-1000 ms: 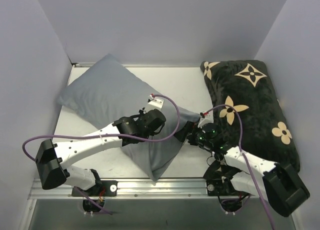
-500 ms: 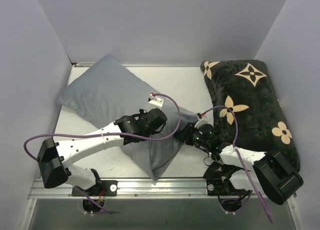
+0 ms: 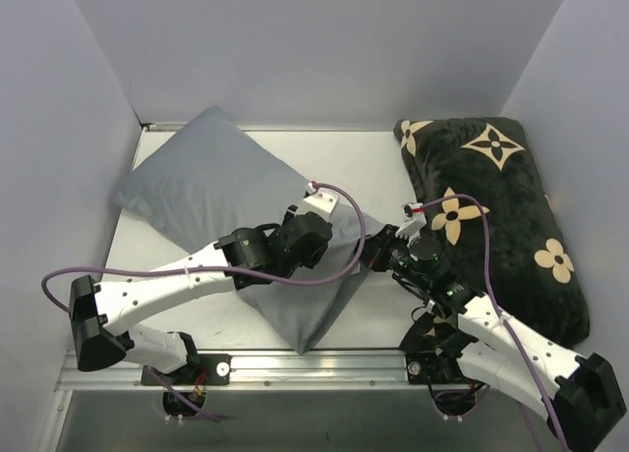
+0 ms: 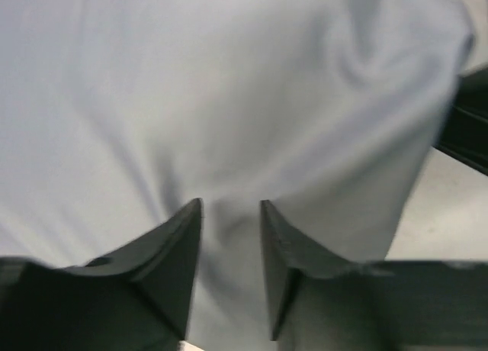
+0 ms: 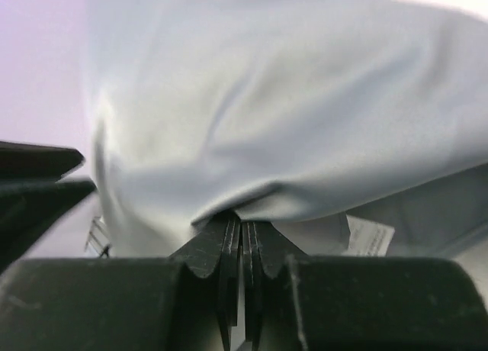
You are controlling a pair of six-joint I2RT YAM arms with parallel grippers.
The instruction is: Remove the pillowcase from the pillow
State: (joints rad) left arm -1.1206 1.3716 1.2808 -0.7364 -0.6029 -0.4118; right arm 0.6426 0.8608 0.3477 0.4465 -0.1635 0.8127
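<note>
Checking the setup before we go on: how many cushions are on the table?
2. One inside the grey pillowcase lies left of centre; the black flowered cushion lies along the right side. No other shows, and nothing suggests a hidden one.

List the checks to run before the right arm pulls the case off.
1. Right gripper shut on the pillowcase edge: ok.
2. Pinch holds the case only: the pillow and its white tag lie right beside the jaws: cannot tell.
3. Left gripper anchoring the bulk: jaws apart, tips' contact with the fabric and real hold: cannot tell.
4. Room to pull rightward: black cushion lies close on that side, likely tight: not ok.
</note>
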